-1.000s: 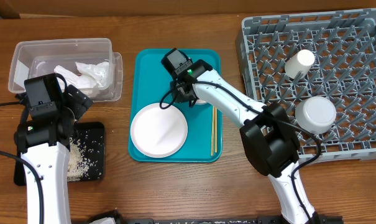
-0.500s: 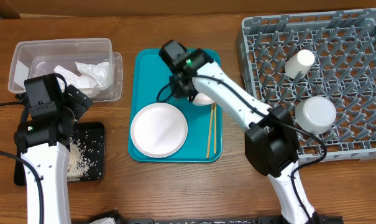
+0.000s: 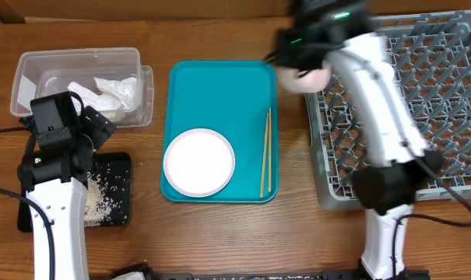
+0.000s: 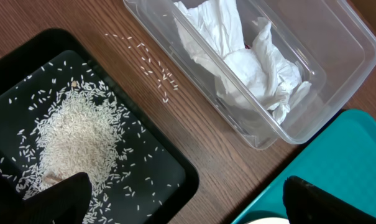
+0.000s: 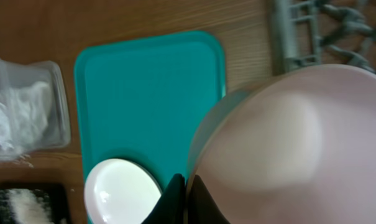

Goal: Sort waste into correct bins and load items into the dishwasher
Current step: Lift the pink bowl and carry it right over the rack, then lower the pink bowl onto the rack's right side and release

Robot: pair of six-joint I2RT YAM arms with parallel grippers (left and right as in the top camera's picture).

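One pale pink-white bowl [image 3: 311,78] hangs from the right gripper [image 3: 297,54] over the left edge of the dish rack [image 3: 453,23] overhead. Left wrist: the left gripper [image 4: 188,180] gapes empty above the black tray [image 4: 26,62]. Right wrist: closed jaws pinch the rim; likely light, rigid, slippery, breakable.

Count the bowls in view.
1: the pink bowl, held by the right gripper at the dish rack's left edge. The right arm covers part of the rack; more may be hidden.

Lighting was bright and even with faint shadows; the right arm [image 3: 379,93] appeared motion-blurred in the overhead view, and the close pink bowl [image 5: 287,143] was out of focus.
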